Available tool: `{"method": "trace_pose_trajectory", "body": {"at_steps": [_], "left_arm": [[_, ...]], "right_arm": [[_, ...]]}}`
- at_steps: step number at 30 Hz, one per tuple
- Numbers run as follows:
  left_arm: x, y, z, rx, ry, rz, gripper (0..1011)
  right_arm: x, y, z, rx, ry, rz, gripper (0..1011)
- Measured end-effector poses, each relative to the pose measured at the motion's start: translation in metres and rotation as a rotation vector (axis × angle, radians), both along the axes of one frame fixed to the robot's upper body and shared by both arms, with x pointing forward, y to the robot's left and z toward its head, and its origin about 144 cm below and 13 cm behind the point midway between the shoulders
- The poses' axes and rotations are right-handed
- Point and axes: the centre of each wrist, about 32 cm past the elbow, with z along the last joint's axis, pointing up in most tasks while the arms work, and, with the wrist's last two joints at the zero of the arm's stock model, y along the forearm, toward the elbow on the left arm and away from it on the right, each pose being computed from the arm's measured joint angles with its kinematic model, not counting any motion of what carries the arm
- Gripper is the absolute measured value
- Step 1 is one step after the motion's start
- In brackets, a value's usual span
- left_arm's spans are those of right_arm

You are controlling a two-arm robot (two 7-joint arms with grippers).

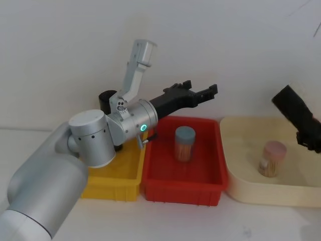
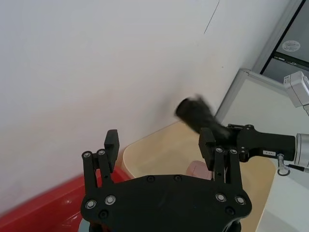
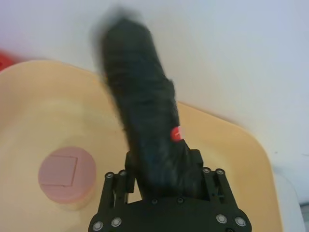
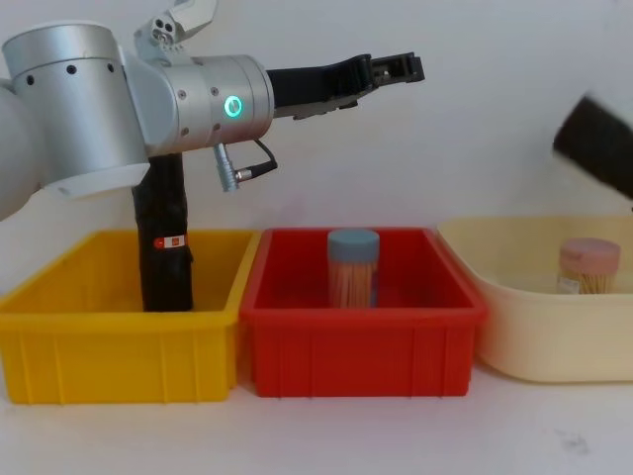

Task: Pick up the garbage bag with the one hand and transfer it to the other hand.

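The right gripper [image 3: 166,186] is clamped on the garbage bag [image 3: 140,111] above the cream tray [image 1: 235,175] while the left gripper [image 1: 200,92] hangs open-fingered over the red bin [image 1: 210,175], and a misaligned approach could knock that roll loose.

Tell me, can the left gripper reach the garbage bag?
Probably yes: the left gripper is open above the red bin, with open air between it and the garbage bag in the right gripper.
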Motion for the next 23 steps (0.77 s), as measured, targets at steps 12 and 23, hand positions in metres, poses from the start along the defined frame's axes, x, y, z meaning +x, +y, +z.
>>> {"method": "trace_pose_trajectory", "body": {"at_steps": [12,23], "left_arm": [[0.0,0.0,0.0,0.0,0.0,0.0,1001],[0.0,0.0,0.0,0.0,0.0,0.0,1001]], "right_arm": [[-0.0037,-0.0047,-0.0023,-0.017,0.015,-0.023,955],[-0.0052,-0.0063,-0.0031,-0.024,0.021,-0.031,999]]}}
